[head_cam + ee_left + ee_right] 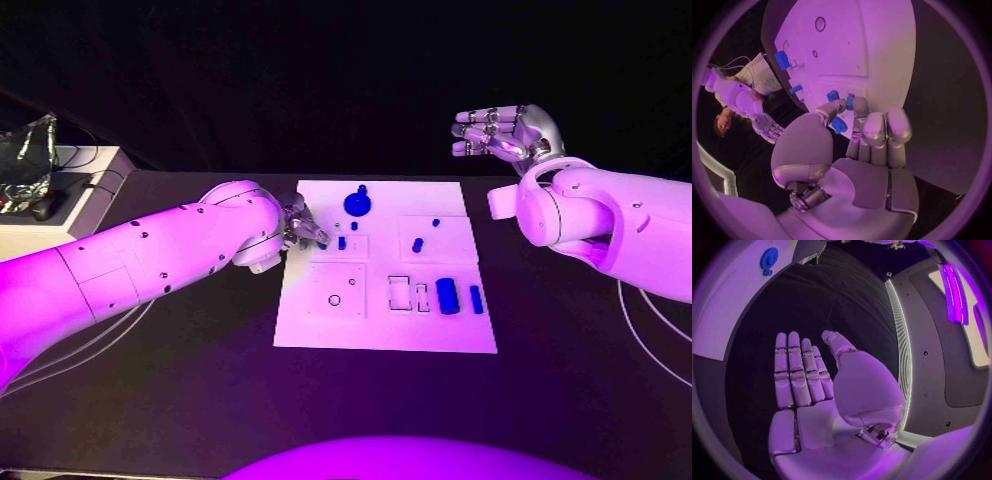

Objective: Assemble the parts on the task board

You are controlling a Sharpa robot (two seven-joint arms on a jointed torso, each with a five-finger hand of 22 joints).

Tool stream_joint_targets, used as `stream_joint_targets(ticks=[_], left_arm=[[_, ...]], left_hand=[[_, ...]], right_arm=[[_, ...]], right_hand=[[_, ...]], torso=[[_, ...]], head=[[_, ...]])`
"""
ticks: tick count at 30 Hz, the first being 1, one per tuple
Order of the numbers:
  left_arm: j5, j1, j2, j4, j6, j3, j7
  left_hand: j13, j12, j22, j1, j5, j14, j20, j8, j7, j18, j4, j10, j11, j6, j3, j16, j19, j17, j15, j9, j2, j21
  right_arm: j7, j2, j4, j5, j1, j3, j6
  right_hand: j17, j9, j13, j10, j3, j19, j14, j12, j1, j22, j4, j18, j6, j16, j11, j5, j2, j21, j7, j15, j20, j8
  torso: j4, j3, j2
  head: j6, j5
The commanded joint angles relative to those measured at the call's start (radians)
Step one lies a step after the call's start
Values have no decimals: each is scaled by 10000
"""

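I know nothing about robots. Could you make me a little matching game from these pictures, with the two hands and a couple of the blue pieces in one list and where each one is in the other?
Things:
1. left silver hand
2. right silver hand
3. round blue part
4. thick oblong blue part

Places:
A. on the white task board, towards its right side at the robot's end, beside a thinner blue part
B. off the board, beyond its far right corner, holding nothing
C. at the board's left edge
D. on the board's far end, about midway across

Pairs: 1-C, 2-B, 3-D, 4-A
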Motion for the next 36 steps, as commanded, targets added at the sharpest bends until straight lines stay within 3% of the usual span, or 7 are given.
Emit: stream_joint_targets(ticks=[1,7,11,21,36], left_arm=[[163,-34,81,53,-6,-21,134],[151,-34,82,63,-34,-22,134],[148,-34,73,67,-27,-22,133],[148,-34,49,69,-37,-22,129],[148,-35,28,43,-129,-21,103]], left_hand=[[11,3,579,159,0,56,-43,-44,-236,-158,-61,-6,-84,295,-7,65,26,-12,-40,12,141,46],[33,-6,579,113,-10,52,-61,-97,-269,-167,115,-9,-98,350,-167,62,26,-27,-48,12,49,35],[63,3,580,146,-15,54,-81,-150,-294,-182,432,-17,-102,430,-753,63,34,-37,-54,-1,40,26],[90,10,587,231,-29,47,-112,-204,-306,-205,1041,-17,-106,534,-1396,52,40,-66,-52,-4,-147,10],[105,13,600,453,-26,39,-131,-224,-285,-212,1582,-30,-85,558,-2481,44,50,-84,-49,46,-1,-18]], right_arm=[[44,0,17,-97,3,6,163],[42,-5,23,-98,3,6,164],[43,-9,26,-99,3,6,163],[54,-24,29,-99,3,6,163],[54,-33,29,-100,2,6,128]], right_hand=[[-11,-5,-1,-54,-110,-99,-85,-53,25,-42,-4,-39,-25,-42,15,-14,-4,49,47,15,-6,-8],[-11,-5,-1,-54,-110,-99,-85,-53,25,-42,-4,-39,-25,-42,15,-14,-4,49,47,15,-6,-8],[-11,-6,-1,-61,-155,-113,-98,-54,17,-69,-11,-40,-36,-43,18,-13,4,61,52,21,2,-10],[-10,-3,0,-62,-442,-142,-137,-50,0,-132,-25,-40,-35,-45,22,39,29,82,49,38,24,-11],[-14,-3,0,-71,-578,-221,-220,-50,13,-156,-63,-55,-46,-45,26,62,79,64,50,63,50,-11]], torso=[[8,-4,0],[4,-6,1],[7,-11,1],[11,-14,-1],[8,-17,2]], head=[[2,-17],[-19,-31],[-26,-34],[-38,-57],[-21,-63]])
